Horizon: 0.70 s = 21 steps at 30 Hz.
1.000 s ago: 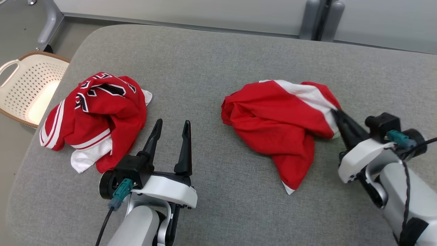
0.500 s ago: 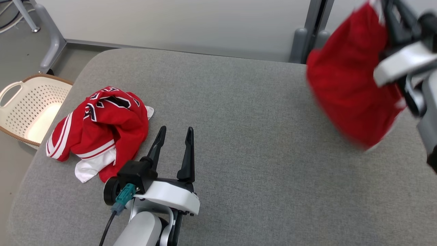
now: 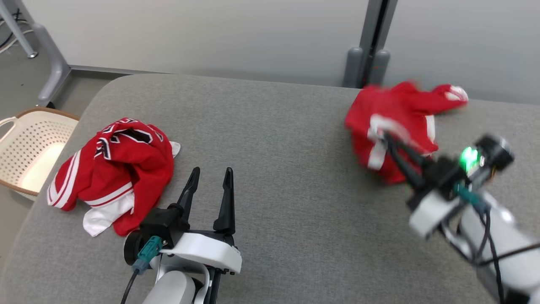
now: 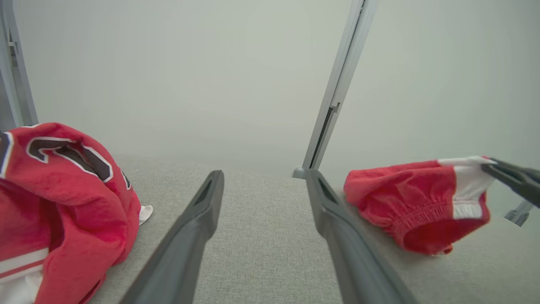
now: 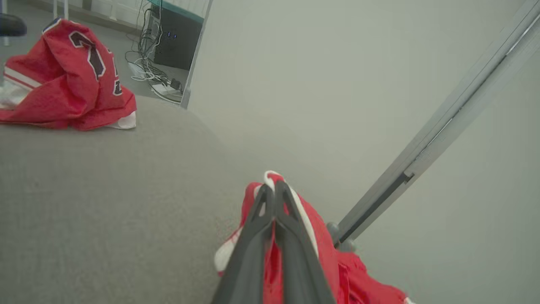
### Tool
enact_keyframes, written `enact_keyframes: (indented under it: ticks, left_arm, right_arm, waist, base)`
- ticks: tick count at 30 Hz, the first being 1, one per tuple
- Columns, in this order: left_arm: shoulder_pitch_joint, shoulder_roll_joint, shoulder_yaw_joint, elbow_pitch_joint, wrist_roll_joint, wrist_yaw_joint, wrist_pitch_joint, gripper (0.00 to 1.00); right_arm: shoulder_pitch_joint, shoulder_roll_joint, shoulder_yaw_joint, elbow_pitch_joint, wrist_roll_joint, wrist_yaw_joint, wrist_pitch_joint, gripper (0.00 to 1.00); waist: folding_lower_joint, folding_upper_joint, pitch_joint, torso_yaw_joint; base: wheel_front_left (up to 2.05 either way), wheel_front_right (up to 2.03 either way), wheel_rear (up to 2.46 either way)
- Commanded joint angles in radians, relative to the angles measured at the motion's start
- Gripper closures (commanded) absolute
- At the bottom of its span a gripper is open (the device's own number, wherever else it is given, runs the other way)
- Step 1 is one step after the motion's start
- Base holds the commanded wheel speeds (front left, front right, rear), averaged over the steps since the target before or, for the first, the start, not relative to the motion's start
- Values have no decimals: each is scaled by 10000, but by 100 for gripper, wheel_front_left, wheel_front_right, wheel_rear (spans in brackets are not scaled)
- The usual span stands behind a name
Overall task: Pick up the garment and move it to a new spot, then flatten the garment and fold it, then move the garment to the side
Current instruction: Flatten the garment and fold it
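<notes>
The garment point(image 3: 396, 122), red with white bands, is bunched at the far right of the grey table point(image 3: 274, 139), blurred by motion. My right gripper point(image 3: 386, 137) is shut on its white-banded edge and holds that edge up. The right wrist view shows the shut gripper point(image 5: 272, 190) with the garment's red cloth point(image 5: 329, 257) hanging around the fingers. From the left wrist, the garment point(image 4: 413, 202) sags down to the table, pinched at its top right by the right gripper's fingers point(image 4: 512, 179). My left gripper point(image 3: 211, 173) stands open and empty near the front.
A second crumpled red jersey point(image 3: 114, 164) with dark lettering lies at the table's left, close to my left gripper. A cream perforated basket point(image 3: 25, 147) stands on the floor beyond the left edge. A grey wall post point(image 3: 371, 42) rises behind the garment.
The head camera has shifted. My right gripper lifted the garment off the middle of the table, swung it high, and now holds it low at the far right. The left gripper stayed put.
</notes>
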<state>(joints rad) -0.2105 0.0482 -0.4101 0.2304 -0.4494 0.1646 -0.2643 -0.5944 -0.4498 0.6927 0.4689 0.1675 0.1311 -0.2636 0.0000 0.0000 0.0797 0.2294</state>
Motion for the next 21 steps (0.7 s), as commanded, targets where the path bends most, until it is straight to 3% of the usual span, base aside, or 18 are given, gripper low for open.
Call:
enact_keyframes:
  ticks: [1,6,12,13,14,19,21]
  left_arm:
    - [67,40,95,33,84,-40,-2,0]
    - [0,40,340,128,254,-148,-2,0]
    - [-124,40,447,246,348,-277,-2,0]
    - [-166,43,440,262,352,-298,-2,0]
    - [-202,43,428,268,338,-315,-2,0]
    - [-258,45,376,320,334,-302,-2,0]
    - [-281,43,374,335,350,-310,-2,0]
  right_arm:
    - [604,-145,178,-160,246,-6,7,100]
    - [2172,-632,971,-1017,1410,-6,399,100]
    - [2744,-1312,1792,-1930,2428,-6,1134,100]
    - [2751,-1427,1696,-1997,2523,-6,1169,70]
    - [2762,-1490,1560,-2000,2625,-6,1196,0]
    - [2793,-1173,-12,-2022,3291,-6,722,0]
    - [2747,-1027,-942,-1871,3066,-6,530,0]
  waist:
    - [0,0,70,-212]
    - [0,0,215,-809]
    - [0,0,289,-1397]
    - [0,0,305,-1480]
    - [0,0,321,-1552]
    - [0,0,314,-1783]
    - [0,0,294,-1825]
  base:
    - [0,0,0]
    - [0,0,0]
    - [0,0,0]
    - [0,0,0]
    - [0,0,0]
    - [0,0,0]
    - [0,0,0]
